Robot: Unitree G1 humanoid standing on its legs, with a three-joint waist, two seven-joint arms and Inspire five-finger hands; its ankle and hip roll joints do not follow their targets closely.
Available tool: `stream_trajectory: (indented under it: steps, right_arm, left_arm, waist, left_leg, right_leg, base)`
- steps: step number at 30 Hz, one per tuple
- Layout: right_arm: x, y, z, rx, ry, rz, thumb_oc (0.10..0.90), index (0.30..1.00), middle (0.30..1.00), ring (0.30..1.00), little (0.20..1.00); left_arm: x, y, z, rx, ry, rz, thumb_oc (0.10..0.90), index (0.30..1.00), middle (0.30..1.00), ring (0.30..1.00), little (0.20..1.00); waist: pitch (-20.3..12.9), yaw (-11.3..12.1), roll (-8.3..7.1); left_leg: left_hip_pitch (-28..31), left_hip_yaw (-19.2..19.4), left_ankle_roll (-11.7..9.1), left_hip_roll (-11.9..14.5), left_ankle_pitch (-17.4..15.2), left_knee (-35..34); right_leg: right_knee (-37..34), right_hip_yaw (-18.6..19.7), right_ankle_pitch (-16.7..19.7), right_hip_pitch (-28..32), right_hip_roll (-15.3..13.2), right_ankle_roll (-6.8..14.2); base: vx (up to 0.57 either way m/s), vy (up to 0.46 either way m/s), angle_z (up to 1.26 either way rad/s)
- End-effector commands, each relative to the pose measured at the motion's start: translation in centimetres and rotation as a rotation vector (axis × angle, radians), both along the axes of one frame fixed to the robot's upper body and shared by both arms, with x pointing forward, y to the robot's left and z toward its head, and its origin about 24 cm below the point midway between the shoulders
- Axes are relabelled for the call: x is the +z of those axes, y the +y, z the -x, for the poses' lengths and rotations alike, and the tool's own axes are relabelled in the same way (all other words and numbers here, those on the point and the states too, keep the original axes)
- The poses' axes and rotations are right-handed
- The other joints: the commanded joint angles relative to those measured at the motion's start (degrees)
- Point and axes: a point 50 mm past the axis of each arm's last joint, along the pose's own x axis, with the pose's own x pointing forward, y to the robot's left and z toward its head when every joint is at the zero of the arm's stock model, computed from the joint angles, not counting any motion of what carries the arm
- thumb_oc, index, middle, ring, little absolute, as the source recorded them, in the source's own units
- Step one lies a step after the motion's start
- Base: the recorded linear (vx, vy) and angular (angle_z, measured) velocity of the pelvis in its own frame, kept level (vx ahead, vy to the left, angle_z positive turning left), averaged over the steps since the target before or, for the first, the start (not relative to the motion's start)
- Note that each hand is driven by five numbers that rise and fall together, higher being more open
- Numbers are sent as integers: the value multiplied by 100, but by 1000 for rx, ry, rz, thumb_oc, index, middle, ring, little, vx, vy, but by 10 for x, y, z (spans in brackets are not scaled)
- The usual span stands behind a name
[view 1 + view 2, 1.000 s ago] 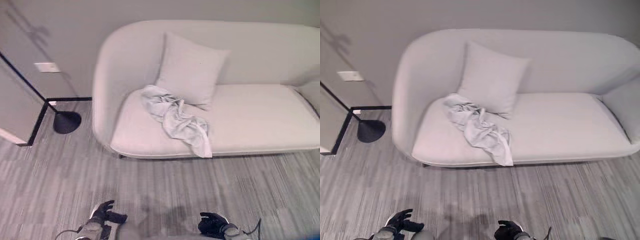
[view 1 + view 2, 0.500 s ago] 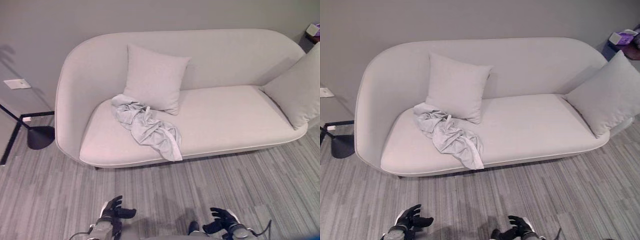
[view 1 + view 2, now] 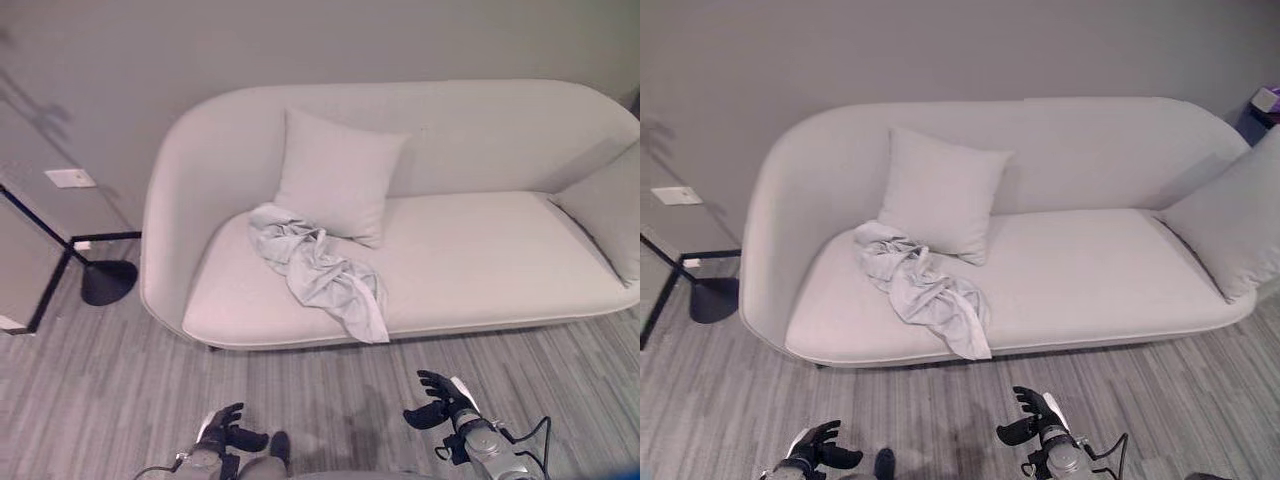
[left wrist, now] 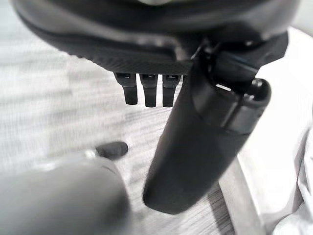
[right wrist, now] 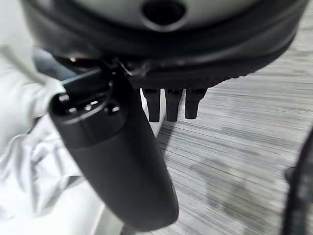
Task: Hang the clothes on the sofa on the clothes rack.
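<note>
Crumpled, the pale garment (image 3: pixel 320 268) lay on the sofa (image 3: pixel 480 250) seat below the cushion (image 3: pixel 338 175), one end drooping over the front edge. Well short of it, my left hand (image 3: pixel 228 434) and right hand (image 3: pixel 440 400) hung relaxed over the carpet (image 3: pixel 100 380), holding nothing.

I saw open carpet floor (image 3: pixel 330 375) between both hands and the sofa (image 3: pixel 480 250); only a cushion (image 3: pixel 338 175) leaned just behind the crumpled clothes (image 3: pixel 320 268), and a lamp base (image 3: pixel 108 282) stood far left
</note>
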Motion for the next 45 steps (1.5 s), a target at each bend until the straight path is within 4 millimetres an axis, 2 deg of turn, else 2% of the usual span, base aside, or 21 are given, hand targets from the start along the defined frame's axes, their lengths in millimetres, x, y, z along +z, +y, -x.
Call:
stream_trajectory:
  steps: [1, 2, 3, 5, 6, 7, 8, 10, 13, 16, 17, 21, 22, 23, 24, 25, 27, 35, 38, 40, 45]
  right_arm:
    - [42, -21, -53, 47, -224, 185, 800, 900, 900, 900, 900]
    - [50, -24, -64, 24, -263, 208, 800, 900, 900, 900, 900]
    - [63, -35, -74, 0, -305, 272, 800, 900, 900, 900, 900]
    - [83, -48, -89, -42, -385, 321, 800, 900, 900, 900, 900]
    - [83, -48, -90, -43, -386, 321, 800, 900, 900, 900, 900]
    - [103, -59, -104, -86, -460, 383, 800, 900, 900, 900, 900]
    - [110, -67, -104, -101, -480, 438, 800, 900, 900, 900, 900]
    - [124, -77, -109, -129, -532, 520, 800, 900, 900, 900, 900]
    - [142, -92, -116, -184, -583, 575, 800, 900, 900, 900, 900]
    - [147, -97, -119, -212, -593, 559, 800, 900, 900, 900, 900]
    - [157, -100, -127, -219, -622, 542, 800, 900, 900, 900, 900]
    - [178, -92, -147, -257, -722, 406, 800, 900, 900, 900, 900]
    - [185, -89, -155, -266, -751, 376, 800, 900, 900, 900, 900]
    - [207, -86, -171, -291, -809, 301, 800, 900, 900, 900, 900]
    - [208, -86, -172, -291, -811, 301, 800, 900, 900, 900, 900]
    - [225, -84, -183, -317, -854, 251, 800, 900, 900, 900, 900]
    - [233, -84, -187, -340, -876, 230, 800, 900, 900, 900, 900]
    - [237, -76, -196, -333, -865, 218, 800, 900, 900, 900, 900]
    - [245, -84, -197, -365, -861, 239, 800, 900, 900, 900, 900]
    - [239, -79, -197, -356, -852, 237, 800, 900, 900, 900, 900]
    - [221, -59, -200, -269, -798, 284, 800, 900, 900, 900, 900]
  left_arm:
    - [5, 20, 2, -2, -19, -67, 800, 900, 900, 900, 900]
    - [4, 20, 3, -9, -5, -67, 800, 900, 900, 900, 900]
    - [5, 21, 1, -17, -19, -71, 800, 900, 900, 900, 900]
    - [6, 23, 0, -5, -30, -71, 800, 900, 900, 900, 900]
    - [7, 23, 0, -5, -31, -71, 800, 900, 900, 900, 900]
    - [8, 23, -5, -8, -48, -72, 800, 900, 900, 900, 900]
    - [9, 22, -9, -30, -57, -78, 800, 900, 900, 900, 900]
    - [9, 15, -11, -79, -74, -77, 800, 900, 900, 900, 900]
    - [11, 10, -10, -96, -111, -53, 800, 900, 900, 900, 900]
    - [9, 7, -3, -118, -92, -41, 800, 900, 900, 900, 900]
    - [4, 7, 7, -148, -44, -54, 800, 900, 900, 900, 900]
    - [3, 10, 9, -143, -31, -65, 800, 900, 900, 900, 900]
    - [4, 11, 7, -142, -39, -71, 800, 900, 900, 900, 900]
    - [9, 11, -7, -158, -87, -80, 800, 900, 900, 900, 900]
    - [10, 11, -8, -157, -88, -79, 800, 900, 900, 900, 900]
    - [15, 4, -22, -186, -147, -71, 800, 900, 900, 900, 900]
    - [19, -2, -33, -206, -194, -58, 800, 900, 900, 900, 900]
    - [28, -18, -49, -267, -280, -39, 800, 900, 900, 900, 900]
    - [33, -27, -56, -337, -325, -51, 800, 900, 900, 900, 900]
    - [33, -33, -58, -345, -334, -47, 800, 900, 900, 900, 900]
    - [36, -40, -63, -391, -369, -73, 800, 900, 900, 900, 900]
  waist:
    - [308, 106, 95]
    - [353, 55, 186]
    - [409, -24, 330]
    - [527, -58, 330]
    - [525, -63, 336]
    - [673, -115, 278]
    - [711, -142, 250]
    - [715, -94, 218]
    - [639, 21, 282]
    - [589, 56, 326]
    - [576, 108, 363]
    - [699, 145, 425]
    - [761, 172, 447]
    - [895, 241, 557]
    - [888, 232, 559]
    - [981, 305, 686]
    - [1034, 346, 783]
    - [1264, 464, 1047]
    - [1388, 593, 1237]
    - [1466, 605, 1331]
    - [1609, 571, 1385]
  left_leg:
    - [-102, -17, 195, 125, -247, 185]
    - [-10, -82, 231, 106, -237, 110]
    - [203, -281, 245, 109, -198, -73]
    - [390, -451, 240, -4, -219, -215]
    - [378, -456, 239, 0, -202, -220]
    - [500, -648, 236, -109, -270, -269]
    - [547, -786, 238, -171, -379, -228]
    - [462, -876, 240, -247, -384, -236]
    - [326, -903, 196, -210, -264, -392]
    - [304, -990, 166, -177, -185, -520]
    - [273, -1049, 126, -134, -153, -574]
    - [167, -1096, 95, -76, -95, -564]
    - [103, -1114, 85, -61, -64, -562]
    - [-203, -1213, 30, -58, 60, -559]
    - [-223, -1220, 29, -60, 63, -556]
    - [-456, -1288, -69, -49, 187, -574]
    - [-565, -1374, -128, -40, 258, -593]
    - [-796, -1563, -230, -6, 360, -586]
    - [-991, -1609, -295, -26, 473, -606]
    - [-1068, -1613, -348, -27, 512, -613]
    - [-1144, -1652, -346, -13, 528, -613]
  right_leg:
    - [489, 86, 1489, 269, -140, 277]
    - [663, 201, 1040, 40, 201, 123]
    - [555, 527, -121, -321, 1082, -129]
    - [170, 643, -277, -521, 1554, -176]
    - [143, 635, -250, -520, 1559, -178]
    - [-355, 673, -64, -833, 1808, -160]
    - [-680, 791, -51, -731, 1877, -164]
    - [-989, 922, 46, -639, 1923, -168]
    - [-1220, 796, 103, -575, 1955, -212]
    - [-1303, 734, 61, -553, 1985, -237]
    - [-1311, 683, 12, -557, 2018, -272]
    - [-1164, 636, -82, -722, 2056, -341]
    - [-1109, 611, -109, -816, 2066, -362]
    - [-856, 489, -205, -1155, 2052, -423]
    - [-839, 483, -213, -1180, 2048, -424]
    - [-709, 340, -291, -1368, 2012, -441]
    - [-638, 231, -366, -1444, 1977, -455]
    - [-352, -23, -605, -1662, 1943, -510]
    - [-193, -136, -677, -1905, 1881, -524]
    - [-110, -245, -744, -1972, 1852, -544]
    - [18, -267, -817, -2096, 1847, -570]
  base:
    - [145, 274, 3]
    - [204, 191, -10]
    - [277, 198, -6]
    - [185, 44, 24]
    - [89, -56, 53]
    - [110, -86, 47]
    - [123, -112, 60]
    - [46, -91, 77]
    - [16, -96, 58]
    - [51, -94, 28]
    - [42, -96, 33]
    - [-21, -86, 14]
    - [-119, -107, 1]
    - [-119, -107, 7]
    - [-120, -158, 28]
    - [-29, -85, 36]
    - [-16, -88, 39]
    - [2, -69, 28]
    - [-18, -14, 10]
    - [8, -23, 12]
    - [10, -19, 15]
